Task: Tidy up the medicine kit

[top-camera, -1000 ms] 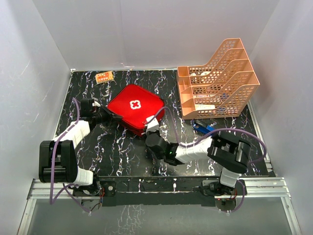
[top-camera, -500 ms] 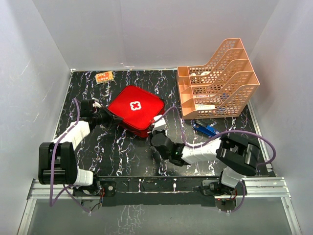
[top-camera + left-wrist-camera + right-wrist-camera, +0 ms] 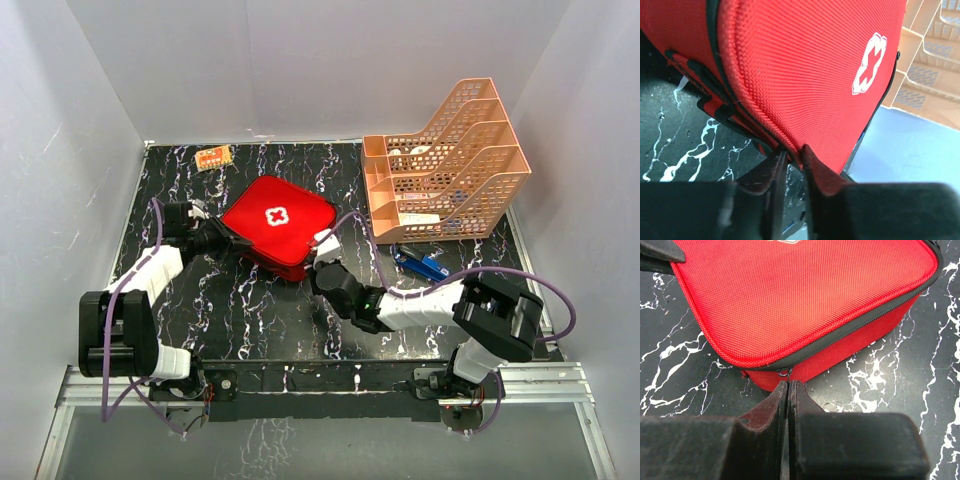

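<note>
White walls enclose a black table (image 3: 250,300) veined with white, seen from above. You find the medicine kit (image 3: 278,222), a red soft case with a white cross on its lid, lying flat and zipped shut near the middle of the table, turned so one corner points toward the arms. Your left gripper (image 3: 791,155) reaches the kit's left corner, its jaws drawn almost together and pinching the zip seam there. Your right gripper (image 3: 789,385) sits at the kit's near corner with its jaws pressed fully together and nothing visible between them; a small metal zip ring (image 3: 784,372) hangs just beyond the tips, and you cannot tell whether they touch it. An orange tiered tray (image 3: 445,165) stands at the far right, apart from the kit. A blue object (image 3: 425,265) lies just in front of the tray, and a small orange packet (image 3: 213,157) rests at the far left edge.
</note>
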`<action>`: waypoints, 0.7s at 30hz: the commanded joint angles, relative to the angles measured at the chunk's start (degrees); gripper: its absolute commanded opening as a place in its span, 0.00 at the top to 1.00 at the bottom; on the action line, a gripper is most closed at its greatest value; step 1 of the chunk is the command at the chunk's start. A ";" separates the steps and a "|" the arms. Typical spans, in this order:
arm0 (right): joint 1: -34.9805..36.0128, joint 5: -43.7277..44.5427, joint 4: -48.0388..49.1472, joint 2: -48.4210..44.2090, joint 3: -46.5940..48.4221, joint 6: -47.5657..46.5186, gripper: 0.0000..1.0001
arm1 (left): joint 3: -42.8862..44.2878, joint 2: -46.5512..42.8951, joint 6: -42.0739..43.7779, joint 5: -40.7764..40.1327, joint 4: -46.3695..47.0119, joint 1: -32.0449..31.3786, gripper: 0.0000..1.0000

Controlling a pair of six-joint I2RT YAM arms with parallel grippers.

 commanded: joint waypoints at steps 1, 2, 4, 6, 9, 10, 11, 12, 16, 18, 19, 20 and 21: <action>-1.06 3.90 -4.68 -1.25 4.33 -4.05 1.00 | 1.99 -3.23 4.53 1.30 2.30 2.37 0.76; -0.68 3.48 -4.64 -0.97 5.11 -4.34 1.00 | 1.63 -3.73 4.67 2.31 1.92 2.39 0.69; -0.01 2.08 -4.53 -0.31 6.82 -4.83 1.00 | 0.75 -5.00 5.08 3.33 1.07 2.44 0.57; 0.66 1.26 -4.01 0.63 8.57 -5.77 1.00 | -0.18 -6.26 5.57 3.65 0.09 2.37 0.50; 1.56 -0.14 -3.36 2.48 11.41 -6.87 1.00 | -1.43 -8.23 6.11 4.02 -1.15 2.37 0.44; 1.79 -0.75 -3.17 3.20 12.30 -7.08 1.00 | -1.84 -8.88 6.09 4.19 -1.21 2.35 0.43; 2.11 -1.62 -2.92 3.93 13.27 -7.19 1.00 | -2.33 -9.34 5.94 4.61 -0.91 2.37 0.42; 2.53 -2.35 -2.55 4.72 14.22 -7.56 1.00 | -2.95 -9.68 5.50 5.45 -0.33 2.36 0.41; 4.10 -3.51 -1.19 8.54 17.85 -8.26 1.00 | -4.86 -10.02 4.10 8.53 1.15 2.32 0.40; 4.64 -3.96 -0.54 10.50 19.78 -7.85 1.00 | -5.79 -9.98 3.39 8.95 1.69 2.33 0.39; 4.91 -3.96 -0.25 11.63 20.52 -7.59 1.00 | -6.19 -10.00 3.08 9.00 1.97 2.33 0.39; 5.06 -3.82 0.07 12.36 21.08 -7.22 1.00 | -6.61 -9.86 2.76 9.14 2.48 2.36 0.39; 5.21 -3.74 0.43 12.96 21.67 -6.97 1.00 | -7.10 -9.74 2.27 9.22 2.96 2.36 0.39</action>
